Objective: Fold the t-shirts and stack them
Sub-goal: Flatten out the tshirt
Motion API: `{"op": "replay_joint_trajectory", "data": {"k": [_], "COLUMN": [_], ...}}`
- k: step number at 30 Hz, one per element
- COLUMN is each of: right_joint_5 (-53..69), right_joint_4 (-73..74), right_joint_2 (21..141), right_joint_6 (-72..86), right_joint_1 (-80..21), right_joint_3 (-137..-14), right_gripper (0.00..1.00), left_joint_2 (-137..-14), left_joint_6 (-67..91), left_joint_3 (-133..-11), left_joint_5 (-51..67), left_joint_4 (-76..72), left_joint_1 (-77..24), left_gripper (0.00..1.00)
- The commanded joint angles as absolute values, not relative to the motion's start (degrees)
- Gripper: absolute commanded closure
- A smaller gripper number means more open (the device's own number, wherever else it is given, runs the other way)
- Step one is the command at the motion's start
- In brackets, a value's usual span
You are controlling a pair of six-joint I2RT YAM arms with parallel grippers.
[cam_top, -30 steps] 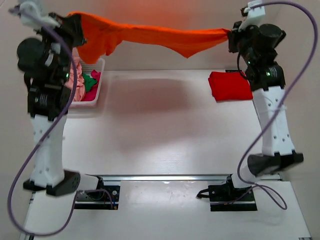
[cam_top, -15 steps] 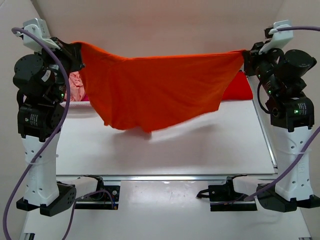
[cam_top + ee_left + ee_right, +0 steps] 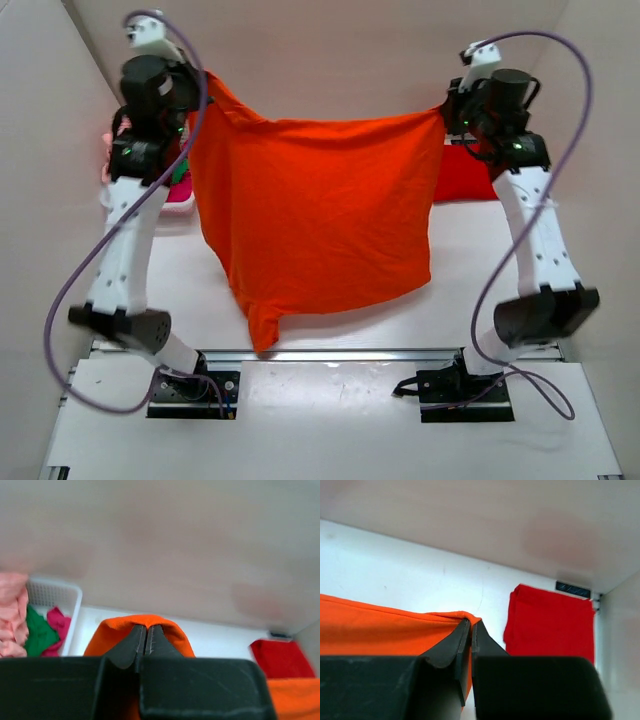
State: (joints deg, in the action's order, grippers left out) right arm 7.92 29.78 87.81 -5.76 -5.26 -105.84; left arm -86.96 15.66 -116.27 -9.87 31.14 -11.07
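1. The orange t-shirt (image 3: 320,210) has just opened out. A second ago it was a twisted band strung high at the far side. Now it hangs as one broad sheet between the arms, over the table (image 3: 500,260), with one corner trailing low toward the near edge. We judge it ready to be laid flat. The cloth is soft and matte, with a few slack creases.
2. The red t-shirt (image 3: 550,620) lies at the far right of the table as a neat folded rectangle. It is likely the base of the stack.
3. The white mesh basket (image 3: 60,592) at far left holds the crumpled pink t-shirt (image 3: 11,615), green t-shirt (image 3: 32,635) and magenta t-shirt (image 3: 59,622).
4. The left gripper (image 3: 146,627) is clenched on one top corner of the orange cloth. The right gripper (image 3: 471,622) is pinched tight on the other.
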Motion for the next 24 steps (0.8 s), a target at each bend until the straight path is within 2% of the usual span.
{"op": "replay_joint_trajectory", "data": {"k": [1, 4, 7, 8, 11, 15, 19, 22, 24], "right_joint_5": [9.67, 9.84, 10.55, 10.72, 12.38, 13.89, 15.20, 14.68, 16.25], "right_joint_4": [24.52, 24.53, 27.93, 29.43, 23.40, 22.49, 20.49, 17.49, 16.79], "right_joint_2": [94.98, 101.84, 109.48, 111.34, 106.64, 103.71, 98.11, 91.86, 87.74], "right_joint_6": [-5.62, -5.98, -5.98, -5.54, -4.23, -2.20, -1.49, -1.41, -0.97], "right_joint_1": [-4.66, -4.92, -4.31, -4.13, -2.82, -0.97, -0.09, -0.17, -0.09], "right_joint_3": [-110.45, -118.20, -132.68, -139.15, -134.59, -128.95, -117.45, -104.61, -95.49], "right_gripper": [1.00, 1.00, 1.00, 1.00, 1.00, 1.00, 1.00, 1.00, 0.99], "left_joint_2": [-96.29, -104.82, -109.24, -107.59, -99.61, -97.31, -88.63, -76.67, -66.32], "left_joint_6": [14.15, 12.13, 12.65, 12.92, 10.73, 10.28, 10.19, 12.30, 15.36], "left_joint_3": [-121.51, -133.54, -146.56, -145.91, -137.31, -140.98, -128.08, -107.63, -89.56], "left_joint_5": [-8.97, -10.02, -10.11, -10.11, -11.86, -13.53, -14.41, -14.77, -13.01], "left_joint_4": [30.31, 32.77, 34.28, 32.71, 24.02, 26.10, 26.63, 24.53, 23.47], "left_joint_1": [-11.07, -11.60, -11.25, -11.08, -11.25, -11.43, -12.92, -13.54, -13.09], "left_gripper": [1.00, 1.00, 1.00, 1.00, 1.00, 1.00, 1.00, 1.00, 1.00]}}
